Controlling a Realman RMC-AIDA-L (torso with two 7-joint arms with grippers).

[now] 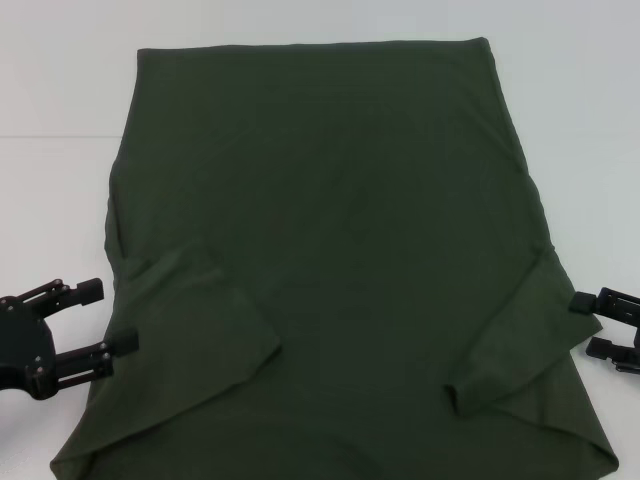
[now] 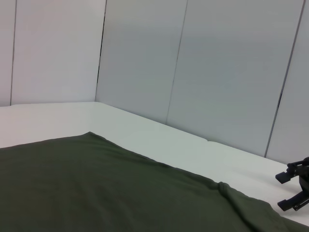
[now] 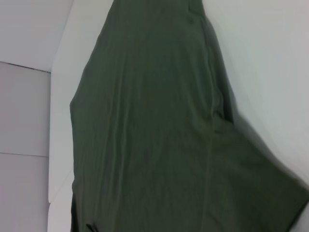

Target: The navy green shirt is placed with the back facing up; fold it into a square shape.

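Note:
The navy green shirt (image 1: 330,260) lies flat on the white table with its plain side up. Both short sleeves are folded inward onto the body, the left sleeve (image 1: 200,320) and the right sleeve (image 1: 520,330). My left gripper (image 1: 105,318) is open and empty, just beside the shirt's left edge near the left sleeve. My right gripper (image 1: 595,324) is open and empty at the shirt's right edge near the right sleeve. The shirt fills the lower part of the left wrist view (image 2: 96,188) and most of the right wrist view (image 3: 154,135). The right gripper also shows far off in the left wrist view (image 2: 292,191).
The white table (image 1: 60,150) shows bare on both sides of the shirt and behind it. Grey wall panels (image 2: 145,58) stand behind the table's far edge. The shirt's near end runs off the bottom of the head view.

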